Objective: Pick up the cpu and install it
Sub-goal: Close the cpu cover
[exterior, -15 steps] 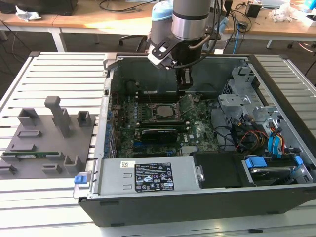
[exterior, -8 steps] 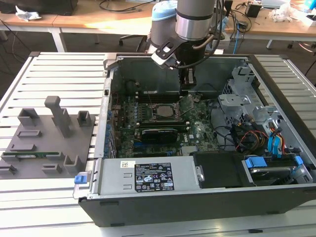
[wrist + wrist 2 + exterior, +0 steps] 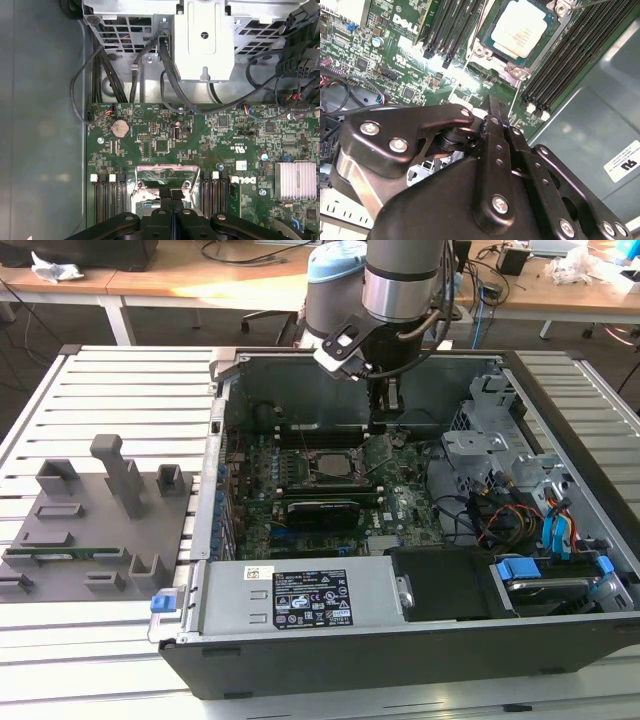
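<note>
A: One arm, one gripper (image 3: pixel 386 418): where did the cpu (image 3: pixel 522 27) lie from it?

B: It lay flat in the black-framed socket (image 3: pixel 489 36), silver top up, inside the open computer case (image 3: pixel 400 665). In the exterior view it was toward that view's left of the gripper and lower, nearer the camera, close but apart. Nothing touched it.

A: And between the two?

B: The socket's hinged metal frame (image 3: pixel 160 176) stood raised, just beside the fingertips (image 3: pixel 165 193). I took it for the unlatched load plate, so by my reading the chip was seated but not clamped.

A: Any long axis to line up?

B: None worth the name. The chip was square, its edges running parallel with the black memory slots (image 3: pixel 555 70) on either side.

A: How was the gripper set?

B: Clenched. In the first wrist view the two pads pressed together with nothing I could see between them. It carried nothing.

A: Any writing?

B: Plenty, none I would read off. White lettering (image 3: pixel 242 179) was printed on the green motherboard (image 3: pixel 165 135), and faint print marked the chip's top. A white sticker (image 3: pixel 624 162) sat on the grey case wall, and a large black label (image 3: pixel 310 605) covered part of the metal cover at the near edge in the exterior view.
</note>
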`<state>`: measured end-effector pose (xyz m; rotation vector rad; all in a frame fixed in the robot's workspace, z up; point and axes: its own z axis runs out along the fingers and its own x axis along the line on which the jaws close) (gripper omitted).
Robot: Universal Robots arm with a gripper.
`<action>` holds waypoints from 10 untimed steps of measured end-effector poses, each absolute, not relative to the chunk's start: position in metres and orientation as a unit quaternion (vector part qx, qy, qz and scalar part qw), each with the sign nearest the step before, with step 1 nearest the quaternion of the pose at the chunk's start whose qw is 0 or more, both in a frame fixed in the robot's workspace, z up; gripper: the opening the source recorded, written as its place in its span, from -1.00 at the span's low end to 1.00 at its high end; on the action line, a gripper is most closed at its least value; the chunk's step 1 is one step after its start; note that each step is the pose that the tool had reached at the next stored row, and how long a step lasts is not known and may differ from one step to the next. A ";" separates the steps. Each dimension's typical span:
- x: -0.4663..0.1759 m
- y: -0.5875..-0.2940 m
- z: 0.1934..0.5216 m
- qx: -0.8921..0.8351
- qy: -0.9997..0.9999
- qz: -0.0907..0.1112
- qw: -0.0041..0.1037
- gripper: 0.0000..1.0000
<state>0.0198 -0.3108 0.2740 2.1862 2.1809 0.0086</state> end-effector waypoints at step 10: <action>0.027 -0.311 0.274 0.708 0.706 0.003 0.027 -0.79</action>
